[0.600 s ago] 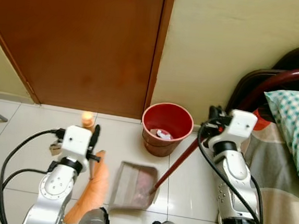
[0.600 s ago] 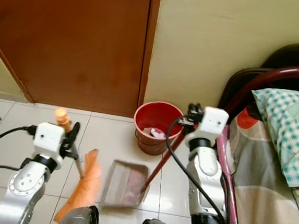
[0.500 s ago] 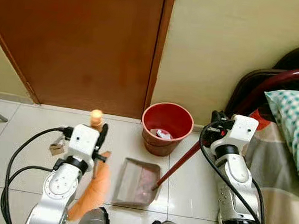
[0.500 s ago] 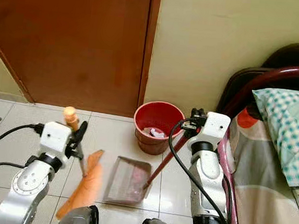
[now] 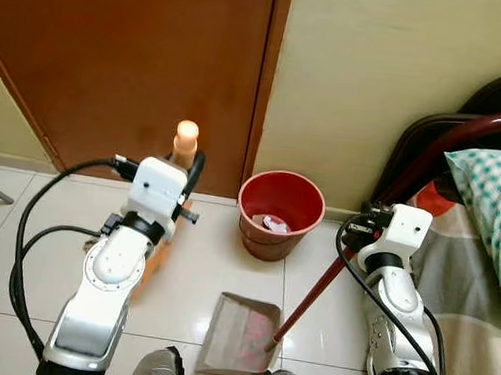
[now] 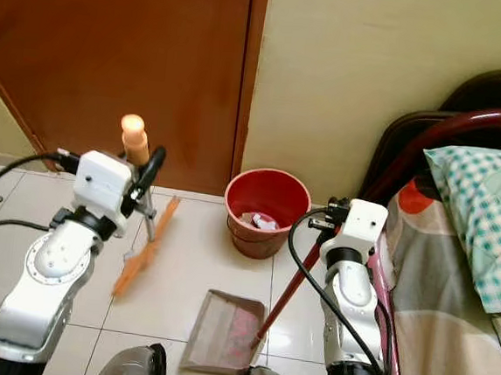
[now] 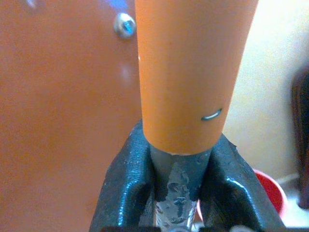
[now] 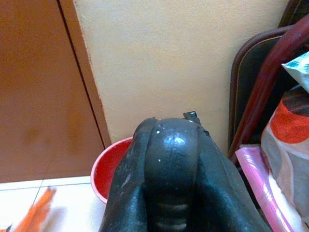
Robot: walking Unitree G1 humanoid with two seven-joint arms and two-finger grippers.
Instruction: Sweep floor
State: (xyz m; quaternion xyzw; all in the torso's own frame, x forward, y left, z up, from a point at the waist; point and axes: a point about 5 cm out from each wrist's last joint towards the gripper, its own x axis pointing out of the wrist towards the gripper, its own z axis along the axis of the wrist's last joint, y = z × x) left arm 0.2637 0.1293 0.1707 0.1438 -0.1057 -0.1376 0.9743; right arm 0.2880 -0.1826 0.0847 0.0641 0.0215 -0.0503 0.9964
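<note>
1. Left eye view: an orange broom (image 5: 159, 248) is gripped by its handle in the left gripper (image 5: 185, 166), raised before a brown door (image 5: 130, 63). A grey dustpan (image 5: 239, 337) is seen on the tiled floor (image 5: 19, 229), near the robot's feet, with a red bucket (image 5: 280, 215) standing beyond it against the yellow wall (image 5: 374, 75).
2. Right eye view: the dustpan's long red handle (image 6: 287, 285) is held at its upper end by the right gripper (image 6: 328, 222), beside a bed (image 6: 464, 259) with a checked pillow (image 6: 485, 217). The broom's orange bristles are seen slanted above the tiles.
3. Left wrist view: black fingers (image 7: 125, 188) are shown clamped on the grey shaft just below the orange grip.
4. Right wrist view: the fingers (image 8: 169, 179) are pictured pressed together, the bucket partly hidden behind them; what is grasped cannot be made out here.
</note>
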